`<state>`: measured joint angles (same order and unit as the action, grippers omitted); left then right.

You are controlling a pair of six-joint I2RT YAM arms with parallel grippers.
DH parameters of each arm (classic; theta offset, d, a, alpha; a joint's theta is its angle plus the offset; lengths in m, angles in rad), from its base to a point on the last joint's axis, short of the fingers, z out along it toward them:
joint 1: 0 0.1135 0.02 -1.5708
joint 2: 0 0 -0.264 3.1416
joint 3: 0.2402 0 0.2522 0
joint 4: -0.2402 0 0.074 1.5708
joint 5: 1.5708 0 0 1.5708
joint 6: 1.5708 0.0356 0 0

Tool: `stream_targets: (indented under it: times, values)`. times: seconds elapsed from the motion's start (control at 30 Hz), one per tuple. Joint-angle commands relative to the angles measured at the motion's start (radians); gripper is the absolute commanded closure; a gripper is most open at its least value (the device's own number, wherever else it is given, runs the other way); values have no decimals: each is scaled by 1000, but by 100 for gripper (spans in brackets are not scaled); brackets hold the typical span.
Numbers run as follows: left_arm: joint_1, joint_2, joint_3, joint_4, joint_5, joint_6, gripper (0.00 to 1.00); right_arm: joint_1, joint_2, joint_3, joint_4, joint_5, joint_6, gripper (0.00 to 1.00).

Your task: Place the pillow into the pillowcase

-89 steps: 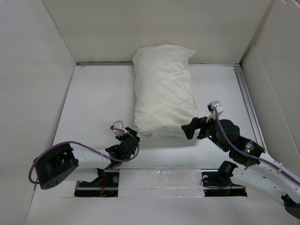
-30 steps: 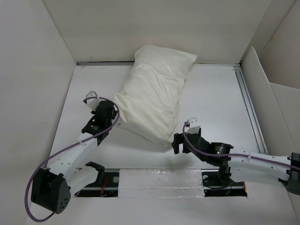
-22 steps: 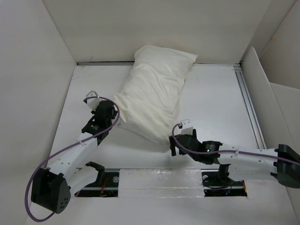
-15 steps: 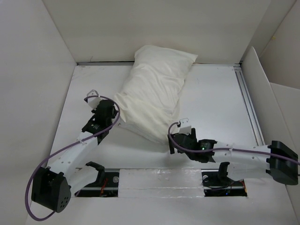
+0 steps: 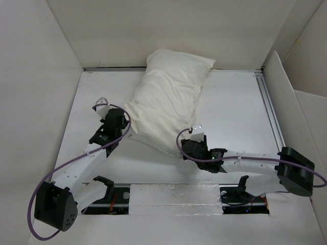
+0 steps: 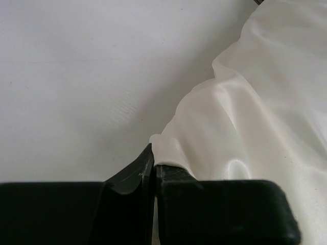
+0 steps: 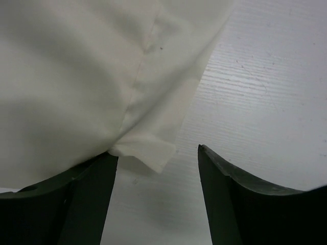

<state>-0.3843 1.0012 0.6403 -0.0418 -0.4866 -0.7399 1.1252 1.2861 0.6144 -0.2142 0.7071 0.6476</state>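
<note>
The cream pillowcase (image 5: 166, 104) lies plump and slanted across the table, its far end against the back wall. The pillow is hidden, inside the cover as far as I can tell. My left gripper (image 5: 125, 130) is shut on the pillowcase's near-left corner; in the left wrist view the fabric (image 6: 245, 117) bunches out of the closed gripper (image 6: 154, 164). My right gripper (image 5: 184, 152) is at the near-right corner. In the right wrist view this gripper (image 7: 157, 151) is open, with a small flap of the pillowcase (image 7: 76, 76) between its fingers, touching the left finger.
White walls enclose the table (image 5: 230, 102) on the left, back and right. A metal rail (image 5: 269, 109) runs along the right side, beside a leaning white panel (image 5: 283, 89). A taped strip (image 5: 173, 194) crosses the near edge between the arm bases.
The right gripper has slid left to the pillowcase's near-right corner and its jaws have narrowed. The left gripper has shut on its corner and dragged that end leftward.
</note>
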Motion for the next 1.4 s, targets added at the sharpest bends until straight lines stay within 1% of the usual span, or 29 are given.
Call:
stream_targets:
  times: [0.0,0.17,0.37,0.43,0.47,0.5,0.53,0.57,0.67,0.7,0.73,0.77,0.83,0.87,0.9,0.93,0.97,1.0,1.03,1.07,1.1,1.13,1.17,1.2,1.23,1.27,1.3,1.33,1.37]
  values:
    - [4,-10,32,77,19,19,100,-2,24,18,163,-12,-63,31]
    - [4,8,32,97,39,30,100,-2,58,-71,367,-188,-101,39]
    - [4,8,22,108,62,39,100,-2,105,-62,363,-167,-82,39]
    - [4,8,22,108,71,39,100,-2,114,-53,363,-135,-72,47]
    - [4,-1,22,108,80,39,100,-2,114,-53,354,-126,-72,56]
    - [4,-12,13,108,91,39,100,-2,98,-53,354,-107,-72,71]
    - [4,-27,13,108,91,48,100,-2,82,-53,354,-97,-72,94]
    - [4,-62,13,108,100,48,100,-2,61,-53,340,-84,-72,100]
    - [4,-131,28,63,135,74,100,-2,-68,4,219,-63,-72,100]
    - [4,-147,44,28,154,95,100,16,-161,27,175,-45,-81,100]
    - [4,-160,61,11,195,111,100,28,-212,59,54,-44,-82,100]
    - [4,-176,108,-7,227,128,100,54,-259,147,-17,-44,-72,100]
    - [4,-211,178,-70,278,169,100,83,-385,241,-145,-35,-72,100]
    - [4,-211,220,-85,331,184,100,94,-416,349,-177,-49,-92,100]
    - [4,-223,317,-125,365,209,100,94,-450,410,-229,-70,-127,100]
    - [4,-214,376,-145,365,209,100,94,-450,474,-229,-70,-149,100]
    - [4,-201,437,-167,391,233,100,94,-450,543,-281,-89,-176,100]
    - [4,-184,567,-190,391,243,100,94,-432,696,-309,-89,-202,100]
    - [4,-136,635,-211,407,253,100,94,-413,773,-333,-100,-257,100]
    - [4,-109,703,-240,416,264,100,94,-366,853,-356,-115,-291,100]
    - [4,-77,855,-260,440,276,100,94,-337,1025,-369,-138,-325,100]
    - [4,6,946,-286,441,277,100,94,-300,1126,-391,-138,-356,100]
    - [4,57,1045,-350,457,293,100,94,-210,1235,-425,-117,-412,100]
    - [4,112,1153,-395,471,293,100,94,-158,1350,-506,-36,-440,100]
    - [4,170,1396,-442,480,293,100,94,-106,1569,-543,6,-466,100]
    - [4,297,1526,-536,480,307,100,72,-2,1673,-572,40,-536,100]
    - [4,363,1659,-584,490,307,100,42,52,1775,-630,64,-557,100]
    - [4,431,1796,-625,490,307,100,-35,103,1876,-663,80,-574,100]
    - [4,539,2020,-654,508,298,100,-66,149,2061,-692,56,-591,100]
